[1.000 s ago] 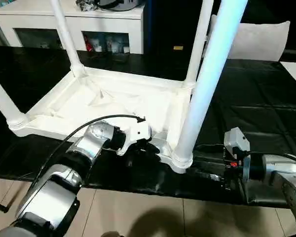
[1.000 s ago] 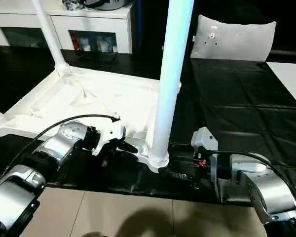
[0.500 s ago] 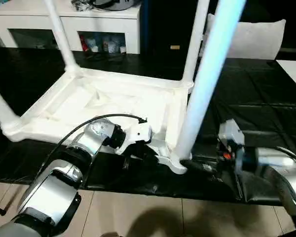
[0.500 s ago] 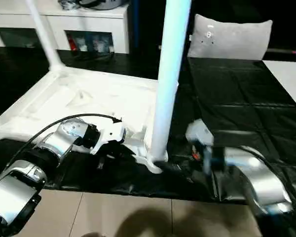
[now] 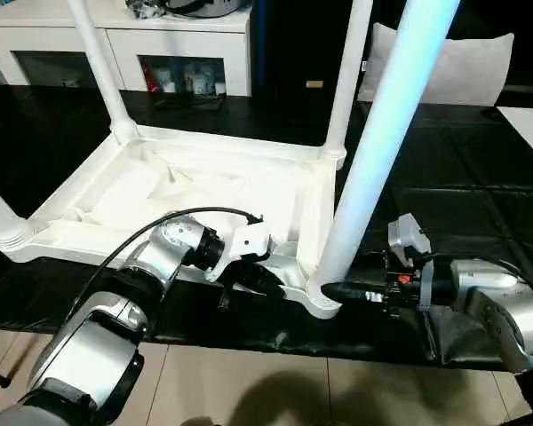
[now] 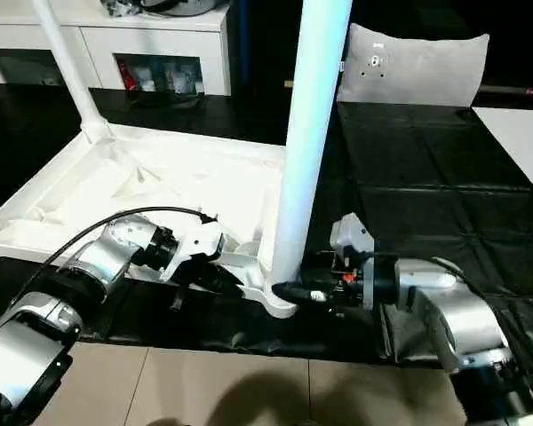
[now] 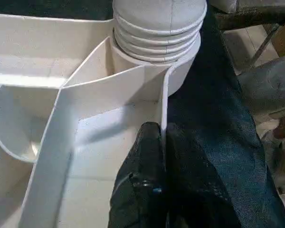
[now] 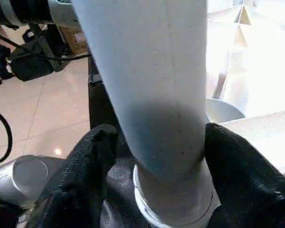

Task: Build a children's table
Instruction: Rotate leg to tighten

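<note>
Beside the near leg point(image 5: 373, 169): left hand point(image 5: 265, 277) clamped shut on the children's table rim point(image 7: 109, 92); right hand point(image 5: 333, 291) astride its base, grip unclear. Could skew it in the socket point(image 5: 324, 302) if squeezed off-centre.

No text, label, brand, number or sign could be read anywhere in these views.
</note>
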Robot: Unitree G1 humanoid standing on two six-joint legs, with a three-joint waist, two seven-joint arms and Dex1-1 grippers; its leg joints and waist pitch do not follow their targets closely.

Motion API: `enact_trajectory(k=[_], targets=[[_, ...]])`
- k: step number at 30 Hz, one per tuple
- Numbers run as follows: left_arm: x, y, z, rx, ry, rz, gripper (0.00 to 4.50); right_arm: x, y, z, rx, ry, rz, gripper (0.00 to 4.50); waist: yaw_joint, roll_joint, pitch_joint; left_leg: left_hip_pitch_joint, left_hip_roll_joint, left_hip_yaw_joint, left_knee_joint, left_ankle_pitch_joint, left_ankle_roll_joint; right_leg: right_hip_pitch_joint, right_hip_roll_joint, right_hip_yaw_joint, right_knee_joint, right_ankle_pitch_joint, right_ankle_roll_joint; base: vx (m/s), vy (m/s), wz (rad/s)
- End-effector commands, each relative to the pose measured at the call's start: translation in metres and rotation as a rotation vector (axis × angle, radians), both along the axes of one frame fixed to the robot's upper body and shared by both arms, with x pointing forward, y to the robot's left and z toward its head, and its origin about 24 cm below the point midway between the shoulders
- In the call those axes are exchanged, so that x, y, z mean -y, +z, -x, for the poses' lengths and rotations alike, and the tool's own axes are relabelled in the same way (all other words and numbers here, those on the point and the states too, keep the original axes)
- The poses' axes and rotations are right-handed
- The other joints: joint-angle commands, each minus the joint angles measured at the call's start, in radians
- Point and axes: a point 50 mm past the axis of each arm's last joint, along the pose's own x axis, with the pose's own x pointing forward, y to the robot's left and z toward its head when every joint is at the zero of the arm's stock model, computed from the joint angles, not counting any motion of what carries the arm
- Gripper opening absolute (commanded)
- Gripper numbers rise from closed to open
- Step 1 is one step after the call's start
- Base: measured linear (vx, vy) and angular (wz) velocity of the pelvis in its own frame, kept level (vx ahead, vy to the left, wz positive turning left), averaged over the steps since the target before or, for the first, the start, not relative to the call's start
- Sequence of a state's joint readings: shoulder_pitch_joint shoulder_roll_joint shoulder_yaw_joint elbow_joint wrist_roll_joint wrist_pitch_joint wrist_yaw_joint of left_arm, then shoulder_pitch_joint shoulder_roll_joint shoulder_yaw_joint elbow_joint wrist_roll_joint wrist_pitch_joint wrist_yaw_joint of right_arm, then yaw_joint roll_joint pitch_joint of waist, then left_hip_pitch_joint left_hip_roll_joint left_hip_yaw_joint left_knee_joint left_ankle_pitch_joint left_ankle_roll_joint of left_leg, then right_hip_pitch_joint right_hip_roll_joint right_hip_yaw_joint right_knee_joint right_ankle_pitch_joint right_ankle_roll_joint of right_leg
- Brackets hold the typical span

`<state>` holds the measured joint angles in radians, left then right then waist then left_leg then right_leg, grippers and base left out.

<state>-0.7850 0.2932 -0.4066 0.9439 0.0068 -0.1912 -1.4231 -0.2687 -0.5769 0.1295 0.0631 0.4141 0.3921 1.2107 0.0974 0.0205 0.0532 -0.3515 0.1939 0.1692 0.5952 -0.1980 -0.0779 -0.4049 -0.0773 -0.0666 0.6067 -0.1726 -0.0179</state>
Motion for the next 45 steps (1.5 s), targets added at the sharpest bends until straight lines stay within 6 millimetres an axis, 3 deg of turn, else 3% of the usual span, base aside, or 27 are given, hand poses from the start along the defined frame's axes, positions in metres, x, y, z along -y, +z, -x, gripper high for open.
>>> enact_trajectory(k=[1,3,10,14,15,16,17,19,23,26,28,29,30,31,36,37,45], targets=[[-0.010,0.005,-0.004,0.010,0.064,0.028,0.00,-0.004,0.001,0.003,-0.024,0.063,-0.012,2.62,0.012,-0.012,-0.067,-0.007,0.029,-0.004,-0.066,-0.150,0.063,0.064,-0.065,0.040,-0.078,-0.257,-0.198,0.000,0.000,0.00],[-0.010,0.005,-0.004,0.010,0.066,0.028,0.00,-0.004,0.000,0.003,-0.028,0.066,-0.014,2.62,0.013,-0.012,-0.067,-0.006,0.029,-0.003,-0.066,-0.153,0.063,0.063,-0.065,0.040,-0.078,-0.253,-0.202,0.000,0.000,0.00],[-0.012,0.006,-0.006,0.016,0.116,0.040,0.00,-0.011,-0.005,0.005,-0.049,0.064,-0.027,2.01,0.013,-0.009,-0.064,-0.006,0.030,-0.005,-0.069,-0.170,0.054,0.063,-0.066,0.039,-0.083,-0.298,-0.191,0.000,0.000,0.00],[-0.010,0.012,-0.009,0.042,0.229,0.099,0.00,-0.026,-0.017,0.000,-0.027,-0.092,0.012,1.95,0.000,-0.006,-0.063,-0.008,0.029,-0.008,-0.075,-0.183,0.028,0.062,-0.066,0.039,-0.081,-0.311,-0.181,0.000,0.000,0.00],[-0.007,0.014,-0.010,0.049,0.261,0.119,0.00,-0.030,-0.020,-0.005,-0.023,-0.162,0.021,1.95,-0.004,-0.007,-0.061,-0.008,0.026,-0.009,-0.075,-0.186,0.025,0.062,-0.064,0.037,-0.084,-0.329,-0.174,0.000,0.000,0.00],[0.000,0.017,-0.010,0.057,0.323,0.158,0.00,-0.039,-0.024,-0.014,-0.019,-0.289,0.022,1.94,-0.017,-0.002,-0.060,-0.008,0.027,-0.011,-0.078,-0.201,0.002,0.059,-0.066,0.038,-0.082,-0.354,-0.175,0.000,0.000,0.00],[0.000,0.017,-0.010,0.057,0.323,0.158,0.00,-0.039,-0.024,-0.014,-0.019,-0.289,0.022,1.93,-0.017,-0.002,-0.060,-0.008,0.027,-0.011,-0.078,-0.201,0.002,0.059,-0.066,0.038,-0.082,-0.354,-0.175,0.000,0.000,0.00],[0.010,0.019,-0.009,0.064,0.379,0.190,0.00,-0.049,-0.027,-0.023,-0.017,-0.393,0.020,1.91,-0.037,-0.003,-0.059,-0.008,0.021,-0.011,-0.077,-0.214,0.004,0.057,-0.062,0.038,-0.092,-0.407,-0.154,0.000,0.000,0.00],[0.025,0.020,-0.010,0.065,0.463,0.214,0.00,-0.061,-0.028,-0.037,-0.017,-0.538,0.014,1.91,-0.042,-0.002,-0.059,-0.003,0.019,-0.008,-0.075,-0.216,0.010,0.051,-0.059,0.039,-0.095,-0.398,-0.156,0.000,0.000,0.00],[0.049,0.023,-0.017,0.111,0.644,0.244,0.00,-0.074,-0.030,-0.059,-0.019,-0.775,0.031,1.91,-0.047,0.003,-0.062,-0.006,0.021,-0.009,-0.075,-0.187,-0.001,0.051,-0.059,0.040,-0.086,-0.354,-0.167,0.000,0.000,0.00],[0.058,0.025,-0.020,0.152,0.712,0.256,0.00,-0.078,-0.028,-0.065,0.024,-0.804,0.027,1.91,-0.050,0.002,-0.064,-0.005,0.018,-0.008,-0.074,-0.186,-0.001,0.053,-0.058,0.039,-0.089,-0.339,-0.167,0.000,0.000,0.00],[0.059,0.026,-0.021,0.168,0.724,0.256,0.00,-0.079,-0.026,-0.065,0.032,-0.794,0.011,2.47,-0.047,0.002,-0.066,-0.007,0.017,-0.006,-0.071,-0.170,0.013,0.056,-0.058,0.041,-0.087,-0.300,-0.172,0.000,0.000,0.00],[0.059,0.026,-0.021,0.168,0.724,0.256,0.00,-0.079,-0.026,-0.065,0.033,-0.794,0.010,2.47,-0.043,0.003,-0.069,-0.005,0.018,-0.005,-0.070,-0.159,0.021,0.055,-0.058,0.042,-0.086,-0.272,-0.177,0.000,0.000,0.00],[0.058,0.027,-0.022,0.185,0.728,0.255,0.00,-0.078,-0.024,-0.064,0.051,-0.790,-0.025,2.60,-0.037,0.001,-0.073,-0.012,0.016,-0.004,-0.068,-0.111,0.048,0.063,-0.056,0.042,-0.078,-0.179,-0.187,0.000,0.000,0.00],[0.048,0.023,-0.020,0.217,0.689,0.198,0.00,-0.062,-0.016,-0.060,0.097,-0.766,-0.106,2.96,-0.025,0.006,-0.078,-0.016,0.018,-0.004,-0.063,-0.065,0.087,0.066,-0.058,0.041,-0.066,-0.082,-0.213,0.000,0.000,0.00],[0.045,0.022,-0.019,0.219,0.681,0.185,0.00,-0.058,-0.015,-0.060,0.109,-0.761,-0.110,3.02,-0.023,0.012,-0.078,-0.017,0.018,-0.005,-0.061,-0.064,0.092,0.065,-0.057,0.040,-0.064,-0.069,-0.218,0.000,0.000,0.00],[0.021,0.010,-0.012,0.234,0.540,0.078,0.00,-0.016,-0.007,-0.046,0.195,-0.542,-0.054,3.62,-0.020,0.013,-0.074,-0.018,0.021,-0.005,-0.061,-0.114,0.093,0.063,-0.057,0.038,-0.072,-0.133,-0.211,0.000,0.000,0.00]])
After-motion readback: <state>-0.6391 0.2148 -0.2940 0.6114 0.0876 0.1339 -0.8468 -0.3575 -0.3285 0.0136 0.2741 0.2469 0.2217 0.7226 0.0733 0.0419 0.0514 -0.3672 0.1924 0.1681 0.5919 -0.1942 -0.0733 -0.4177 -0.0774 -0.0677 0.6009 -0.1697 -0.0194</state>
